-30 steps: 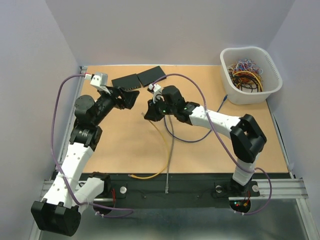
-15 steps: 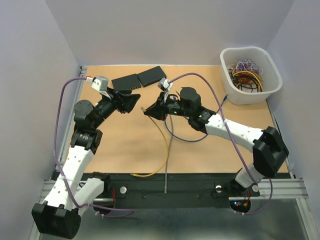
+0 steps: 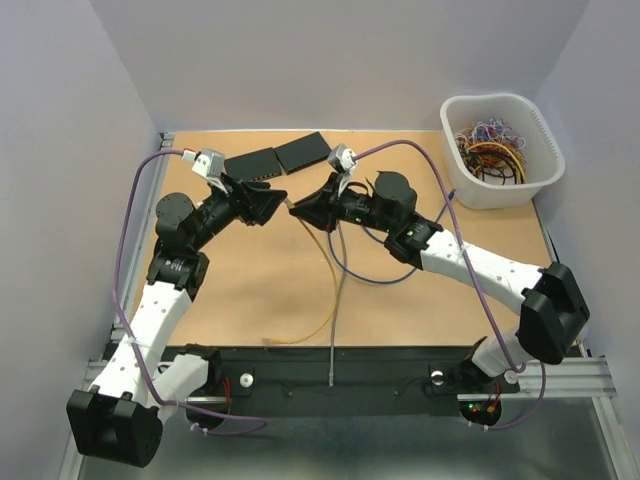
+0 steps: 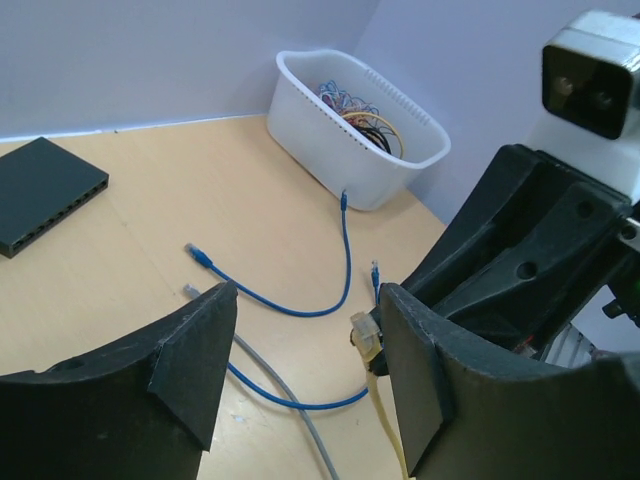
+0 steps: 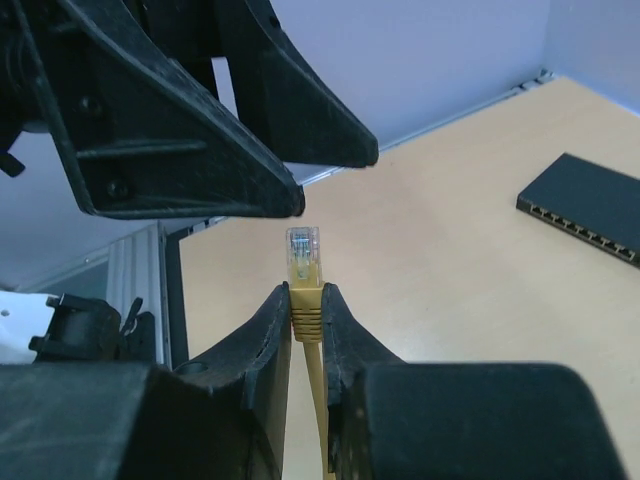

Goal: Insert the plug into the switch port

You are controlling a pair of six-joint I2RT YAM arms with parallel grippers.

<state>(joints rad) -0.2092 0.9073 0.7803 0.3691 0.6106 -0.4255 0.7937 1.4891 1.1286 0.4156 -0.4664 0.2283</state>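
Observation:
My right gripper [image 5: 306, 295] is shut on the boot of a yellow cable, and its clear plug [image 5: 303, 248] sticks up past the fingertips. From above, that plug [image 3: 290, 205] hangs mid-air between both arms, at the tip of the right gripper [image 3: 302, 208]. The left gripper [image 4: 308, 300] stands open facing it, with the plug [image 4: 364, 330] just inside its right finger and nothing clamped. Two black switches [image 3: 252, 164] [image 3: 303, 152] lie at the back of the table. One switch's port row [image 5: 585, 220] shows in the right wrist view.
A white basket [image 3: 500, 150] of tangled cables stands at the back right. A blue cable [image 4: 300, 300] and a grey cable [image 4: 270, 370] lie on the wooden table beneath the grippers. The yellow cable [image 3: 318, 320] trails down toward the front edge.
The right arm has stretched out and carried the plug up. The left gripper has partly narrowed its jaws and edged right to meet it.

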